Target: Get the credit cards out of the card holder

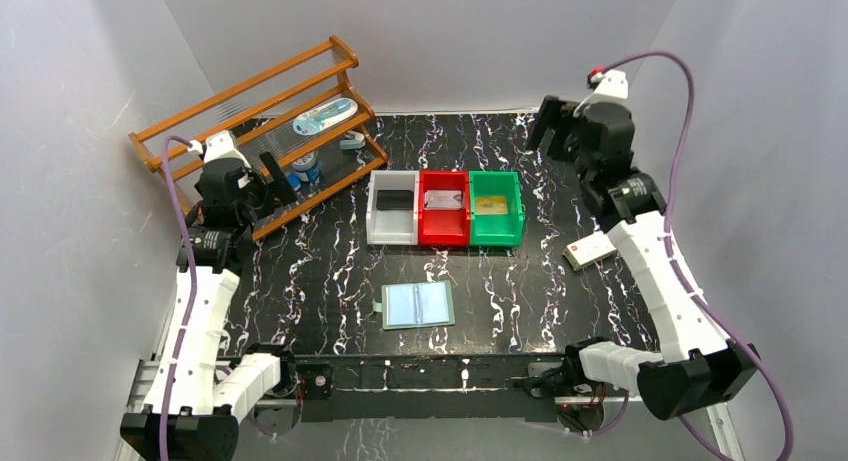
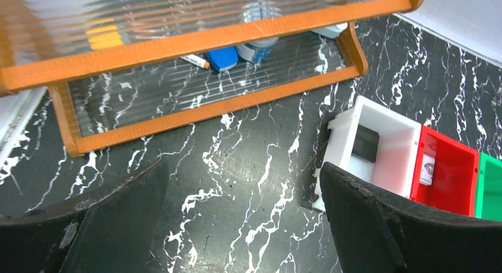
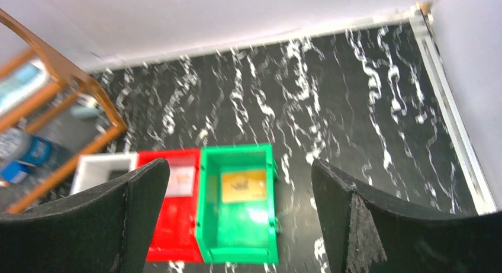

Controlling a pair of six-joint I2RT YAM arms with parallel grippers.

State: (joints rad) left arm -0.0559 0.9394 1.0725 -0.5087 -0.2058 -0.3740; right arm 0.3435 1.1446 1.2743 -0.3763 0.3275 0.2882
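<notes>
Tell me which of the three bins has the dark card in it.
The white bin, leftmost and nearest the wooden rack. Its card is dark; the red bin holds a pale one, the green bin a yellowish one.

A black table [image 1: 330,271] with white marble veins is filling the space, and soft light is shining evenly on its surface. Plain pale grey walls [image 1: 450,41] are closing it in at the back and on both sides. An orange-brown wooden rack [image 2: 207,41] is standing in the far left corner.
</notes>
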